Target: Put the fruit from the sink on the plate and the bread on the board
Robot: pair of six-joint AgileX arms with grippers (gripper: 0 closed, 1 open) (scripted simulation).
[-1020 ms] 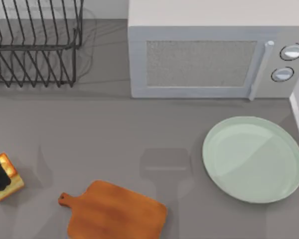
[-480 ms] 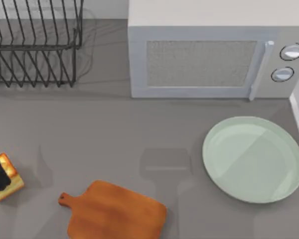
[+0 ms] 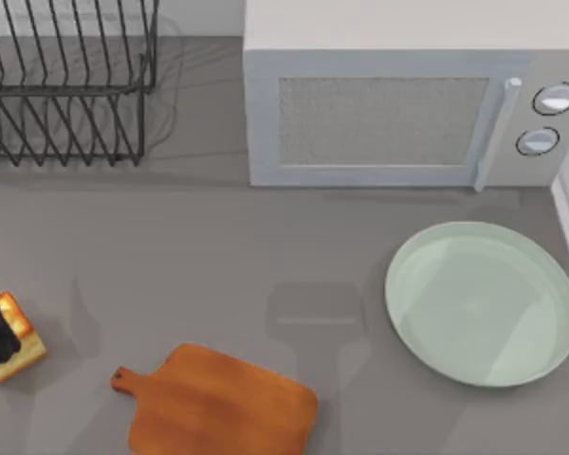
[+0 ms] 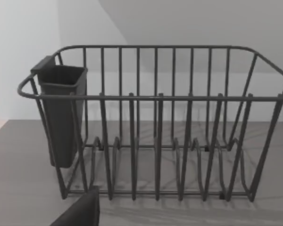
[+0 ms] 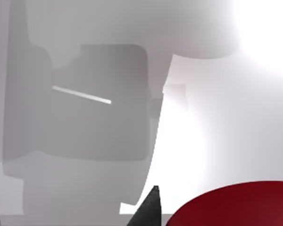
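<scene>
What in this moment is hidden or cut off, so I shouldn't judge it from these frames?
- Bread: top view, partly covered by the dark left arm and cut by the left edge.
- Fruit: right wrist view, cut by the frame edge; whether it is gripped cannot be told.
- Board: top view, cut by the bottom edge.
- Plate: whole and bare.

A: What finishes do I have near the microwave [image 3: 412, 95]?

B: Its shell looks like matt pale grey plastic or painted metal, the door window speckled and rough. Left of it, my dish rack [image 3: 62, 81] is thin dark wire, metal by the look, with a matt dark cup [image 4: 61, 113] that seems plastic.

A: And in front of the microwave?

B: The plate [image 3: 482, 301] is smooth and glossy, glazed pale green. The board [image 3: 218, 403] is wood, satin orange-brown. The table [image 3: 218, 246] is flat matt grey.

A: The food?

B: The bread [image 3: 17, 336] has a rough toasted crust. The fruit [image 5: 236, 205] has glossy red skin, against smooth white sink walls [image 5: 85, 28].
</scene>
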